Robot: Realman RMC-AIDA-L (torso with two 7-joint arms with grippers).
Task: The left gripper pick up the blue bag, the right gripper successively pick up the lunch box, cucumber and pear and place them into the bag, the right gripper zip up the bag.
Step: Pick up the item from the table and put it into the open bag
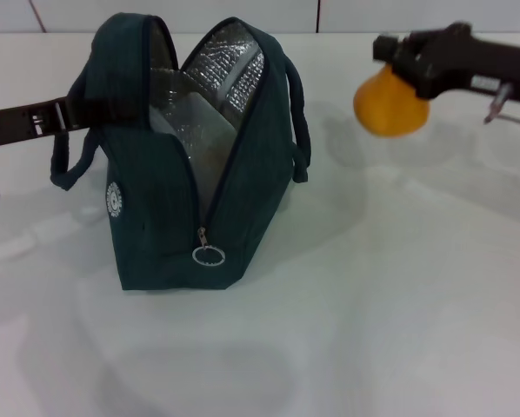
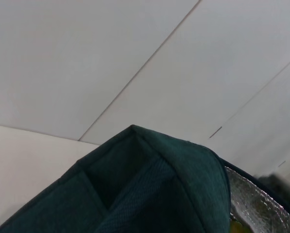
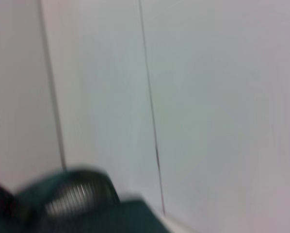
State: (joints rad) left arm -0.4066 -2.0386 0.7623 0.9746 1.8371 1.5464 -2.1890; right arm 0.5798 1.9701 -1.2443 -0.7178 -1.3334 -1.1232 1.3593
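Note:
The blue bag (image 1: 182, 200) stands upright on the white table, its top unzipped and the silver lining (image 1: 230, 65) showing. A pale clear shape inside it looks like the lunch box (image 1: 189, 122). My left gripper (image 1: 69, 111) reaches in from the left and is shut on the left side of the bag's open top. High at the right, my right gripper (image 1: 397, 68) is shut on the yellow-orange pear (image 1: 387, 106), which hangs in the air to the right of the bag. The cucumber is hidden. The left wrist view shows the bag's fabric (image 2: 150, 184) close up; the bag (image 3: 72, 204) is blurred in the right wrist view.
The white table (image 1: 399, 287) stretches in front of and to the right of the bag. The zip's ring pull (image 1: 208, 255) hangs at the bag's front end. A white panelled wall rises behind the table.

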